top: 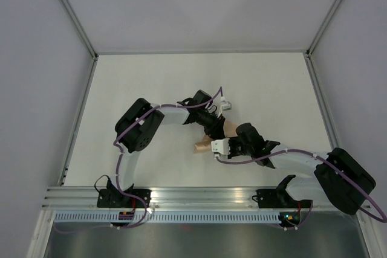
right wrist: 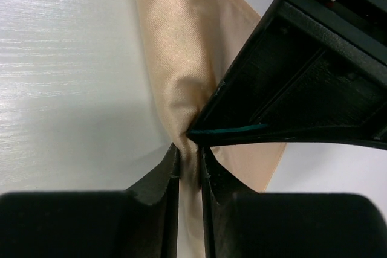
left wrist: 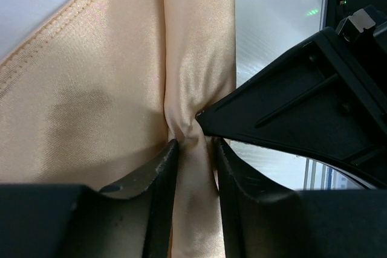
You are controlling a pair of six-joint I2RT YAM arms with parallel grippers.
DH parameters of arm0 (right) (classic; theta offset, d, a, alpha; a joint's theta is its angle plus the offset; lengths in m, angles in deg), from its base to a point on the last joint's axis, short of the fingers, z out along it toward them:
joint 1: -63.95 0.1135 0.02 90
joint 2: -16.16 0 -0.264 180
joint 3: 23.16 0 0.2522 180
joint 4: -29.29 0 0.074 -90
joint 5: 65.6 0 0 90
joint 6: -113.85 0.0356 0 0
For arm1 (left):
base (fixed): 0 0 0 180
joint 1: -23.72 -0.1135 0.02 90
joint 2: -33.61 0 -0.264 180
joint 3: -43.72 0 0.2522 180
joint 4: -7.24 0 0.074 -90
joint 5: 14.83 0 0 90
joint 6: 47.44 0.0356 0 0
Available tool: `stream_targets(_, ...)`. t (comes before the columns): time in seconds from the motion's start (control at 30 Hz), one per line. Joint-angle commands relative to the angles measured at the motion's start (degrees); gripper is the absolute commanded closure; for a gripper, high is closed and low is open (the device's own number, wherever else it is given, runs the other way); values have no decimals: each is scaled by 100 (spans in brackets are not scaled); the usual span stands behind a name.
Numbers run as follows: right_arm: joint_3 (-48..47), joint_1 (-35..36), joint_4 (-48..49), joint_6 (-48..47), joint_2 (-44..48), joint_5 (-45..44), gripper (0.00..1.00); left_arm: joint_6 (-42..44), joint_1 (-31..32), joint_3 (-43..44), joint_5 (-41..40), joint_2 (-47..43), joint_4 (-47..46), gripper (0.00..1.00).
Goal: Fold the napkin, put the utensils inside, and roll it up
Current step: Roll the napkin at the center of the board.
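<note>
Left claw (left wrist: 193,149) opening around, and right claw (right wrist: 190,158) pinched on, the rolled napkin (top: 211,140) at frame centre on the counter (top: 151,77): keep both claws level so the roll stays tight.

Two white-linked arms with bulky black joint housings are seen, purple cables looped along each; black bases are bolted nearby, and matte black fingers (left wrist: 157,203) are shown.
</note>
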Motion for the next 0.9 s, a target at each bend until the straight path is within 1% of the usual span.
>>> stream_targets(0.0,-115,8,-1212,79,-329,176,88,309,107,-385,-828,294,1100,59)
stream_targets(0.17,-537,8,-1794,158,-469,422,91,72,-33,-656,-1101,-180,476,53)
stream_targets(0.2,-633,8,-1934,158,-522,448,92,-120,-95,-709,-1162,-268,354,50)
stream_targets(0.27,-704,8,-2049,176,-610,510,94,-210,-148,-859,-1285,-522,73,50)
stream_targets(0.4,-897,-1,-2286,220,-759,589,94,-464,-279,-1087,-1873,-918,-280,48)
stream_targets(0.43,-941,-1,-2339,220,-795,615,94,-508,-315,-1157,-2144,-980,-307,47)
stream_targets(0.47,-994,-10,-2400,220,-865,659,94,-604,-359,-1219,-2234,-1050,-464,47)
stream_targets(0.5,-1081,-19,-2514,220,-909,685,94,-666,-429,-1289,-2496,-1233,-665,46)
stream_targets(0.57,-1178,-45,-2647,202,-1014,747,95,-798,-499,-1500,-2664,-1419,-842,45)
stream_targets(0.67,-1398,-98,-2936,158,-1181,887,96,-921,-596,-1737,-3226,-1770,-1088,44)
stream_targets(0.7,-1529,-124,-3102,149,-1234,975,96,-948,-622,-1799,-3532,-1858,-1141,43)
stream_targets(0.77,-1679,-194,-3296,79,-1400,1089,96,-983,-658,-2001,-3763,-2148,-1326,43)
stream_targets(0.8,-1854,-229,-3506,53,-1471,1194,97,-1001,-658,-2071,-4051,-2262,-1387,42)
stream_targets(0.87,-2057,-308,-3736,-43,-1681,1283,97,-1036,-667,-2309,-4325,-2614,-1642,42)
